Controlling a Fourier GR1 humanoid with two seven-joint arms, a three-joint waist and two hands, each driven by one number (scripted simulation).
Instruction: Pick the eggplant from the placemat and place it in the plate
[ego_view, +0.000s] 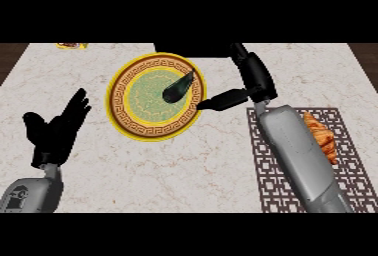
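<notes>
The dark eggplant (179, 87) lies tilted on the round plate (127, 119), which has a yellow patterned rim and a green middle, at the counter's centre left. My right hand (256, 76) hovers just right of the plate with its fingers straight and its thumb pointing at the rim. It holds nothing and does not touch the eggplant. The brown lattice placemat (354, 165) lies at the right, partly hidden under my right forearm. My left hand (57, 129) rests open at the left, fingers up.
A croissant (325, 140) lies on the placemat beside my right forearm. A small yellow object (71, 45) sits at the counter's far left edge. Dark floor shows past the counter's left and right ends.
</notes>
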